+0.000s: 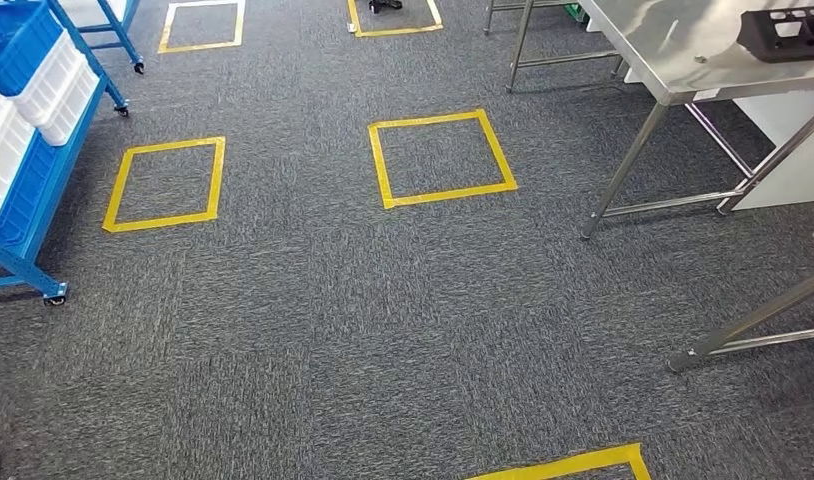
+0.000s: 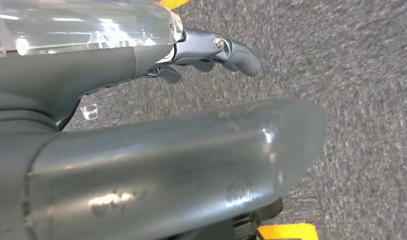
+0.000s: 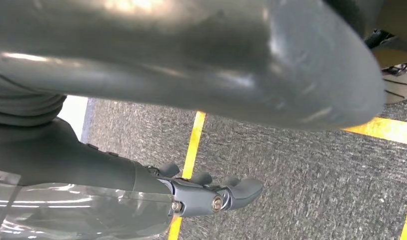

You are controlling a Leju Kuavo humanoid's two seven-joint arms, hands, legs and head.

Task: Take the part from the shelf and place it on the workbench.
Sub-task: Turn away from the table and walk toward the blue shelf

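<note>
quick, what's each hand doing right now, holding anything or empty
Left hand: open, holding nothing, hanging over the grey carpet.
Right hand: open, holding nothing, hanging over the carpet near a yellow tape line.

grey carpet [image 1: 313, 330]; yellow tape squares [image 1: 442, 158]

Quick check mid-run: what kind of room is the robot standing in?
Likely a workshop or factory test floor: yellow tape squares on grey carpet, a blue wheeled rack of plastic bins, and a stainless steel workbench.
</note>
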